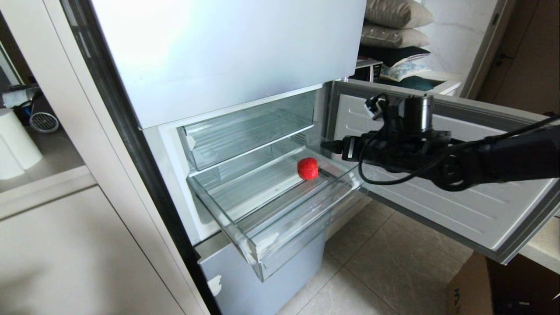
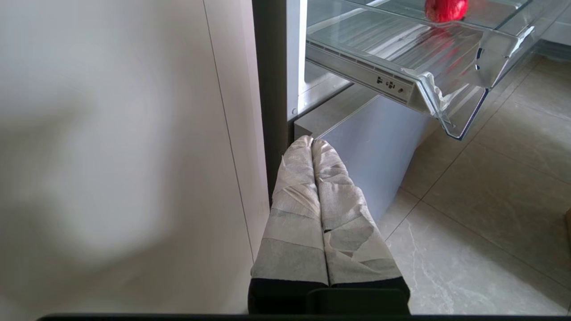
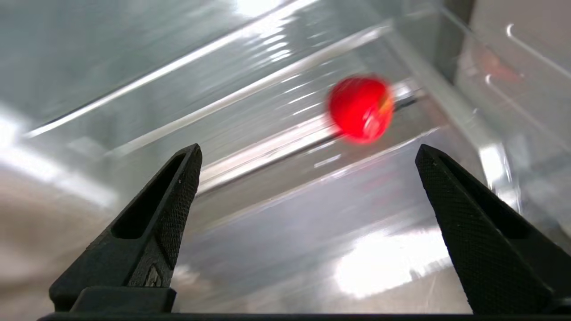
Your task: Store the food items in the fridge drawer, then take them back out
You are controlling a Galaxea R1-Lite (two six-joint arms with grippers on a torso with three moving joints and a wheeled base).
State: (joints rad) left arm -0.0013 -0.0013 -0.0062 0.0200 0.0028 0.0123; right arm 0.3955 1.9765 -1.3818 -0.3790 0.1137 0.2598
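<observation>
Head view: one red food item (image 1: 308, 168) lies on the ribbed floor of the pulled-out fridge drawer (image 1: 280, 236), near its right wall, while my right gripper (image 3: 308, 154) hangs just beside it, jaws spread wide and empty. My left gripper (image 2: 312, 145), fingers pressed together, sits parked low by the fridge. Storing looks at least partly done; closing the drawer remains.

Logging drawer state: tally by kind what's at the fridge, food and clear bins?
Red fruit-like food items: 1, lying in the pulled-out fridge drawer
Clear plastic bins: 2, the fridge drawer and the shallower bin above it
Total: 3
</observation>
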